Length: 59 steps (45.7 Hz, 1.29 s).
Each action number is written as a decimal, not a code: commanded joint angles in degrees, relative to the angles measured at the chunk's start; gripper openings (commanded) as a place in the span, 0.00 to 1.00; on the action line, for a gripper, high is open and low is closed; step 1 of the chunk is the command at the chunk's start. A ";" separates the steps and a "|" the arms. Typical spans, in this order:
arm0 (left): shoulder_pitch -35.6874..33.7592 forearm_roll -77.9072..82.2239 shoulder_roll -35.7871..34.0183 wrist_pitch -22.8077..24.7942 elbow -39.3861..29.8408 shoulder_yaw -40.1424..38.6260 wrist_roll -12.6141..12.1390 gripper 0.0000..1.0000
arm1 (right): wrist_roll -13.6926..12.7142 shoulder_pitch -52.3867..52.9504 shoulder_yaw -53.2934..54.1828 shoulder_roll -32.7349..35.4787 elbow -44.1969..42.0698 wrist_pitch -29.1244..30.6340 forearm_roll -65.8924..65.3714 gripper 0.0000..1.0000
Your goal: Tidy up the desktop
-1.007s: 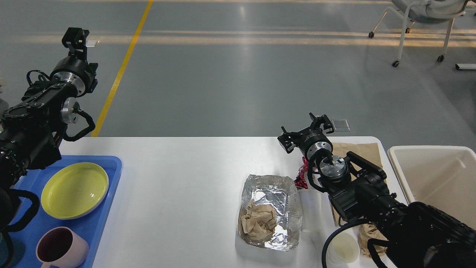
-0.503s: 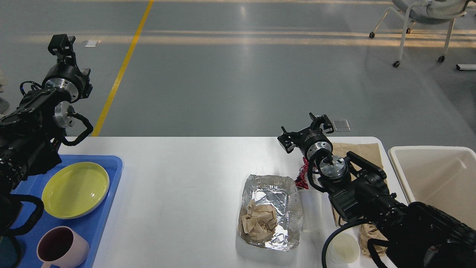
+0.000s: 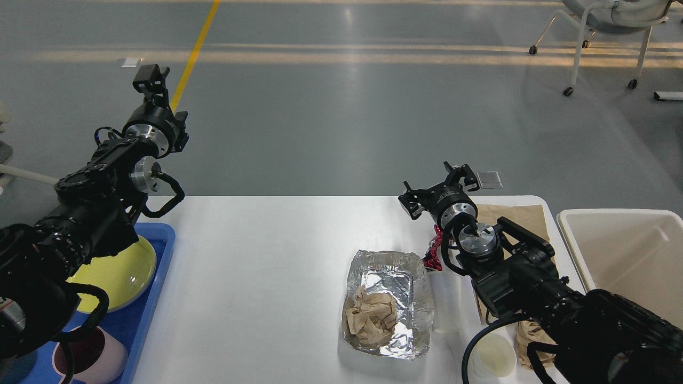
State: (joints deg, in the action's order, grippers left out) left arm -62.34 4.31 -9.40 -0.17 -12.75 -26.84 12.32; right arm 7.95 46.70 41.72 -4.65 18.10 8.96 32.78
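My right gripper (image 3: 438,188) hovers at far desk edge, fingers spread apart, empty. Red wrapper (image 3: 433,249) just below wrist; foil tray (image 3: 388,302) with crumpled paper (image 3: 371,316) nearer me, to its left. Desktop (image 3: 256,277) under all, white, glossy, likely slippery. Foil thin, dents easily: pinch rim, lightly. Paper soft, light. Bin (image 3: 621,250) to right. My left gripper (image 3: 151,78) raised high above desk's left end, fingers indistinct, cannot tell.
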 commanded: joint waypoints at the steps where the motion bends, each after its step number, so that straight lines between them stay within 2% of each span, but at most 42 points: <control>1: 0.02 0.00 2.19 -0.01 0.00 -0.14 0.07 0.97 | 0.05 0.05 0.03 0.00 0.00 0.00 0.00 1.00; 14: 0.20 0.00 7.37 -0.01 0.00 -0.05 0.07 0.97 | -0.04 -0.03 0.02 0.00 0.00 0.00 0.00 1.00; 24: 1.26 0.09 7.73 0.61 -0.79 -0.05 0.78 0.98 | 0.05 -0.03 -0.06 0.00 0.00 0.00 0.00 1.00; 36: 1.87 -0.27 9.66 0.61 -0.79 -7.87 1.57 1.00 | -0.04 0.05 0.02 0.00 0.00 0.00 0.00 1.00; 41: 4.33 -0.27 10.89 0.61 -0.79 -10.33 1.57 1.00 | -0.04 0.05 0.03 0.00 0.00 0.00 0.00 1.00; 59: 6.17 -1.32 11.77 0.87 -0.79 -12.18 1.66 1.00 | -0.04 0.05 0.03 0.00 0.00 0.00 0.00 1.00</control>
State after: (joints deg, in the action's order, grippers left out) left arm -57.42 3.92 2.27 0.54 -13.54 -38.76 13.96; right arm 7.93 46.71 41.75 -4.66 18.10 8.96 32.78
